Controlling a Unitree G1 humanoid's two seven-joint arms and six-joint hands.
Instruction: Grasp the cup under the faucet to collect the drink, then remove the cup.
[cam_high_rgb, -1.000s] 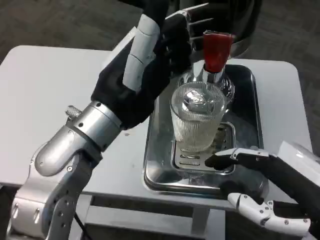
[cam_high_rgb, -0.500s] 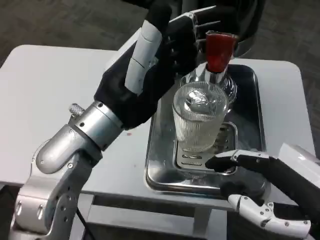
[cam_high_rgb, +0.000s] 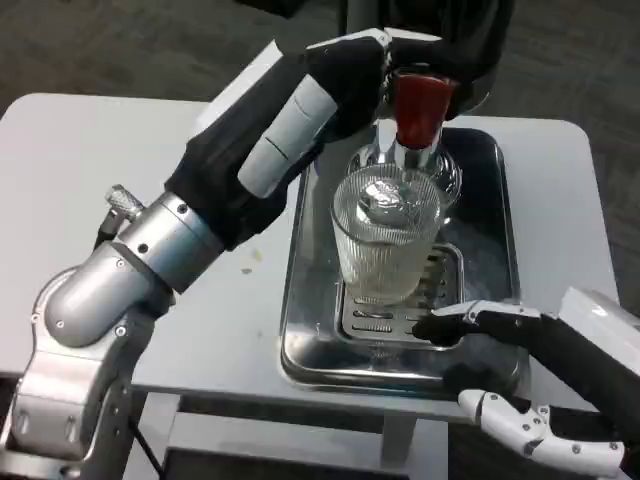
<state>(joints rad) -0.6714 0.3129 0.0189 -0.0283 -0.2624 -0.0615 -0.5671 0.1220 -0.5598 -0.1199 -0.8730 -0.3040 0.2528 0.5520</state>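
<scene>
No readable brand, label or writing on anything here.

Left robot hand (cam_high_rgb: 335, 85): forearm runs up from the 8 o'clock corner toward 1 o'clock, silver cuff low, black sleeve above it. The hand is raised at the red faucet handle (cam_high_rgb: 420, 105), fingers reaching to the handle's left side and top. Whether they really grip it or only touch it I cannot tell; fingertips are partly lost against the dark dispenser body (cam_high_rgb: 440, 30) behind.

Right robot hand (cam_high_rgb: 520, 375): comes in from the 4 o'clock corner, lying low at the front edge of the tray. One black-tipped finger (cam_high_rgb: 455, 322) stretches toward 9 o'clock over the drain grate, ending near the cup's base, apart from it. Another white finger (cam_high_rgb: 520, 430) hangs lower, off the table edge. Fingers spread, holding nothing.

Cup (cam_high_rgb: 388, 240): clear ribbed glass, upright, long axis vertical, mouth facing up, standing on the slotted drain grate (cam_high_rgb: 385, 315) in the metal tray (cam_high_rgb: 500, 200). It sits right below the chrome faucet spout (cam_high_rgb: 400, 165), at picture centre. Pale liquid seems to show low in the cup; level hard to judge through the ribbing.

Tray sits on the white table (cam_high_rgb: 110, 160), long side running 12 to 6 o'clock, at the table's 3 o'clock half.
</scene>
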